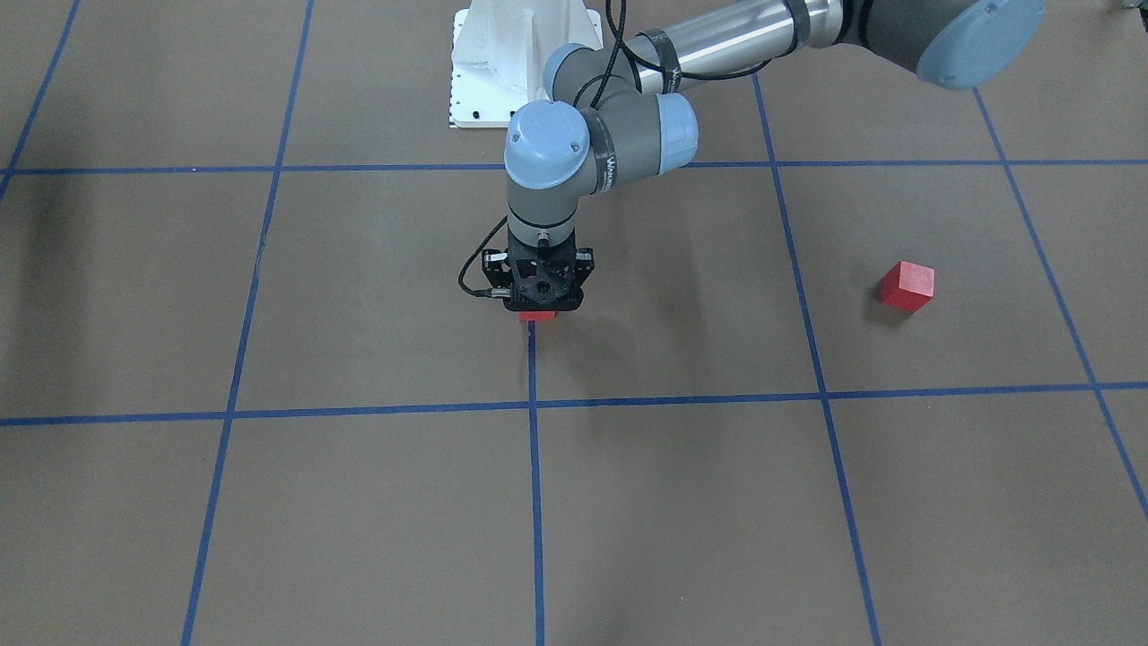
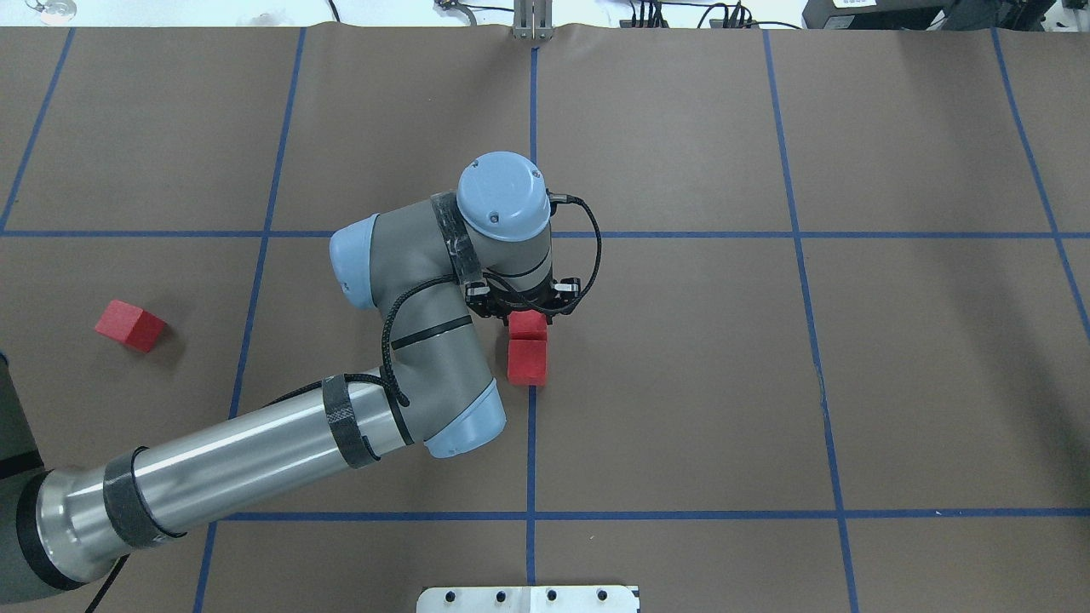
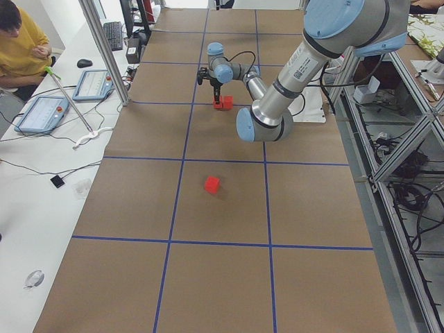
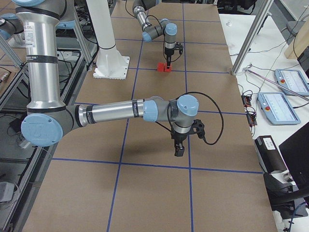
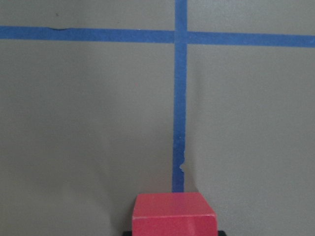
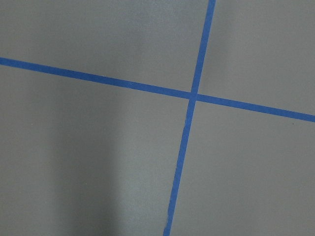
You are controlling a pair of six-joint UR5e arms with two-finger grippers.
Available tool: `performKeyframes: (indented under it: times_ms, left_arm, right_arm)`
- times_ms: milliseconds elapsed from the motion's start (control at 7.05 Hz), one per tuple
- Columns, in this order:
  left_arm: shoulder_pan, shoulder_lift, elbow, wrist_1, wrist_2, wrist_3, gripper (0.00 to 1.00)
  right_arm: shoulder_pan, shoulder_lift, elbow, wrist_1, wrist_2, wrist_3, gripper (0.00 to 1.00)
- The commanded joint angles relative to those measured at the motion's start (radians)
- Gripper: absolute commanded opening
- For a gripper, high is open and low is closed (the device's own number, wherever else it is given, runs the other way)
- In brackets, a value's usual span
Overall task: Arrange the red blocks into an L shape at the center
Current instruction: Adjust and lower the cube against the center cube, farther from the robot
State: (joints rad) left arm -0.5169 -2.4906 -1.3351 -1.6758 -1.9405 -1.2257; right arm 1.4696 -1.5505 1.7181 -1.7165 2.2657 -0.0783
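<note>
**Red cube pinched on the middle tape line**

Red and matte, the first red block (image 2: 528, 324) sits between the left jaws, which pinch it from either side. It is right on the blue tape line (image 2: 531, 443) that runs through the middle of the grid. Whether it rests on the table (image 2: 681, 383) or hangs just clear of it cannot be told.

The second red block (image 2: 527, 362) lies on the same line, on the robot's side of the first, and only a thin seam shows between the two. The third red block (image 2: 129, 325) lies alone, well apart toward the robot's left and turned askew to the grid.

The left arm (image 2: 255, 460) reaches in with its wrist pointing straight down. The right arm (image 4: 111, 112) is stretched low over the table, far from the cubes. The right jaws point down near a tape crossing, and it cannot be told whether they are spread or pressed together.
</note>
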Motion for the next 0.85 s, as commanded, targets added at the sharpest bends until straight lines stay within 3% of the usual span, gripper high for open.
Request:
performKeyframes:
  times_ms: [0,284,710]
  left_arm:
    - [0.000,-0.001,-0.001,0.001,0.000,0.000,0.41]
    - [0.000,0.001,-0.001,0.001,0.000,0.000,0.49]
    - [0.000,0.001,-0.002,-0.001,0.000,0.002,0.51]
  right_arm:
    - [0.000,0.003,0.000,0.000,0.000,0.000,0.99]
    - [0.000,0.003,0.000,0.000,0.000,0.002,0.99]
    - [0.000,0.001,0.000,0.000,0.000,0.000,0.99]
